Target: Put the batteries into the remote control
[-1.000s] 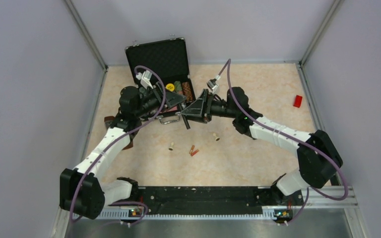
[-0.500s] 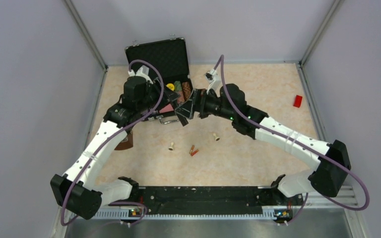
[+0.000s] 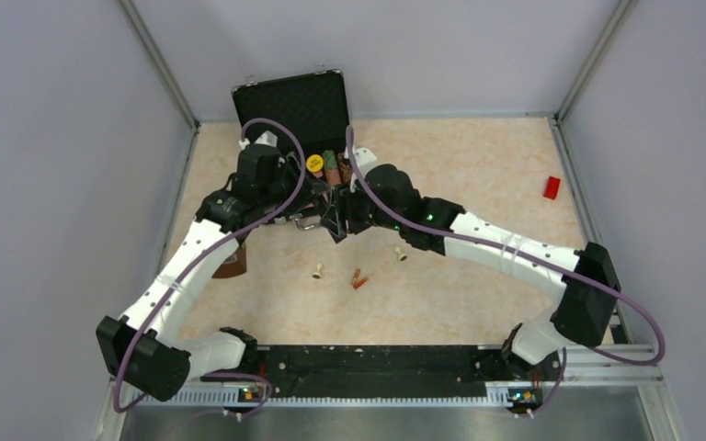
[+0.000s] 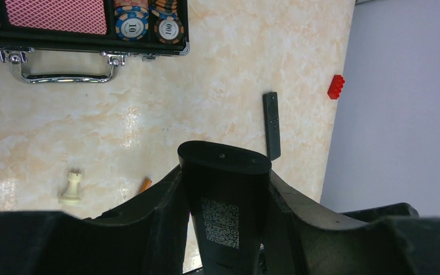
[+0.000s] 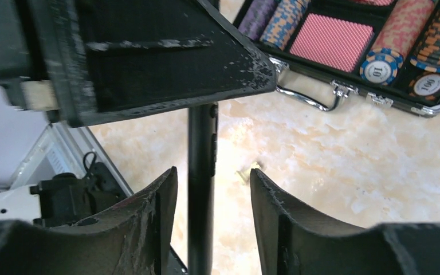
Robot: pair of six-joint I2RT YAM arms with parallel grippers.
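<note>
So the left end effector (image 4: 224, 172) is clenched on a wide, plain black remote control with a white QR-code sticker (image 4: 223, 195), gripping it by its long edges, and it's up off the bench (image 3: 478, 175) just in front of the open black foam-lined case (image 3: 294, 106). The right end effector (image 5: 213, 172) comes in from the other side and meets it there. Its wrist camera sees the black remote edge-on and upright between its fingers (image 5: 263, 217). Those are spread, with a clear gap on one side and a thinner one on the other, so it's released and straddling the remote, not pinching it. Another slim black remote control with small buttons (image 4: 271, 126) is lying flat on the bench, well apart from both end effectors, between the held remote and the little red block (image 4: 336, 87) by the wall. I can't pick it out in the overhead view. The two tiny red-orange batteries (image 3: 358, 278) lie together on the bench on the near side of the end effectors, between two small cream-coloured pegs (image 3: 317, 270) and touching neither. The case has poker chips (image 4: 132, 26) and a pink patterned deck (image 4: 57, 14) in its compartments, chrome handle facing the arms.
</note>
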